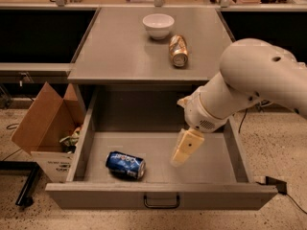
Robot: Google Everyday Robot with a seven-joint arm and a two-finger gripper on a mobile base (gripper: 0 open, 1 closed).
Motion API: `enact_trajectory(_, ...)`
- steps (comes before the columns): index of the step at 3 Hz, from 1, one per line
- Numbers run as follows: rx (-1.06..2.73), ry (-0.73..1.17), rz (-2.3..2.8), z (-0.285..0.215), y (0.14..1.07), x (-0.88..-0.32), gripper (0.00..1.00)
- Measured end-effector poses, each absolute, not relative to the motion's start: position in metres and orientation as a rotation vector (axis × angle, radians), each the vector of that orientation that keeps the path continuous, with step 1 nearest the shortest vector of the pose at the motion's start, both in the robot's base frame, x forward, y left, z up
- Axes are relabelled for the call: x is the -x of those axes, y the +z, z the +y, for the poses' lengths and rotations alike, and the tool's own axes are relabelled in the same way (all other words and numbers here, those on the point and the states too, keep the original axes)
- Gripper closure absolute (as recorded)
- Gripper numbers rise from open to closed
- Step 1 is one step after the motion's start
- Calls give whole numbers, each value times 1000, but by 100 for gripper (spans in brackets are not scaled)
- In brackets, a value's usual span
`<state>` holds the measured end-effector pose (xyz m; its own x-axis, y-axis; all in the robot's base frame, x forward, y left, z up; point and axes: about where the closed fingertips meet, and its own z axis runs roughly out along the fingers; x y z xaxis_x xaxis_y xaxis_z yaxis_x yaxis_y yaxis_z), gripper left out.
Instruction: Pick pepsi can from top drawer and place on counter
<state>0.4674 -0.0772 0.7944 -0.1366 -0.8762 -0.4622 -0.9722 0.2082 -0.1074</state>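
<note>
The pepsi can (125, 164), blue with white lettering, lies on its side on the floor of the open top drawer (163, 195), near its front left. My gripper (185, 148) hangs over the middle of the drawer, pointing down. It is to the right of the can and apart from it, holding nothing that I can see. The grey counter (124, 51) lies above and behind the drawer.
On the counter stand a white bowl (158, 25) and a gold-tan can (178, 51) lying on its side. An open cardboard box (48, 128) with clutter stands on the floor left of the drawer. My bulky white arm (249, 80) covers the drawer's right side.
</note>
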Motion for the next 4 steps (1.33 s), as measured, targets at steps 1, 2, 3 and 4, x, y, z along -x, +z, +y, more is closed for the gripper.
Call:
enact_trajectory(1,1727,330,2042,-50,764,-486,0)
enact_trajectory(2,1725,329,2033,-23,741,-499,0)
enact_trajectory(3,1722,319,2042,1,718,-505,0)
enact_trajectory(4,1726,308,2063,22,696,-507,0)
